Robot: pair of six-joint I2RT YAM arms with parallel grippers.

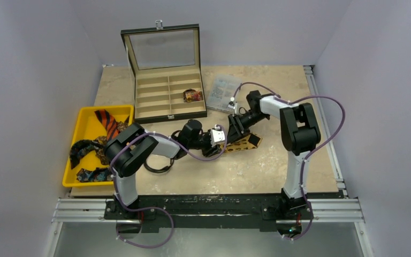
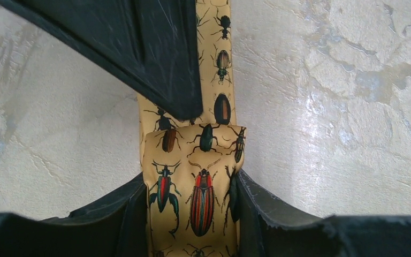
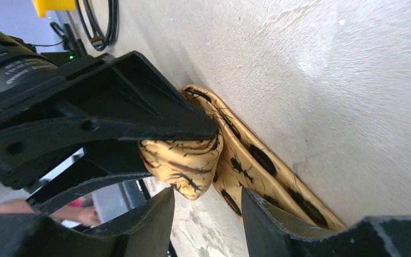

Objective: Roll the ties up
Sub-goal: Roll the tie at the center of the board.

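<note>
A tan-gold tie (image 1: 244, 143) printed with beetles lies on the table centre, its near end rolled up (image 2: 195, 160). My left gripper (image 1: 219, 135) is shut on that roll, one finger (image 2: 131, 214) on each side of it. In the right wrist view the roll (image 3: 184, 160) hangs between the left gripper's black fingers (image 3: 118, 107). My right gripper (image 3: 208, 214) is open just short of the roll, above the flat tie strip (image 3: 257, 166). One of its fingers (image 2: 160, 59) rests over the strip beyond the roll. It sits at the tie (image 1: 235, 127) in the top view.
A yellow tray (image 1: 85, 120) at the left holds an orange black-striped tie (image 1: 107, 122) and dark multicoloured ties (image 1: 83, 147). An open compartment case (image 1: 166, 96) at the back holds one rolled tie (image 1: 192, 95). A clear plastic box (image 1: 223, 92) stands beside it. A black cable loop (image 1: 158, 167) lies near the left arm.
</note>
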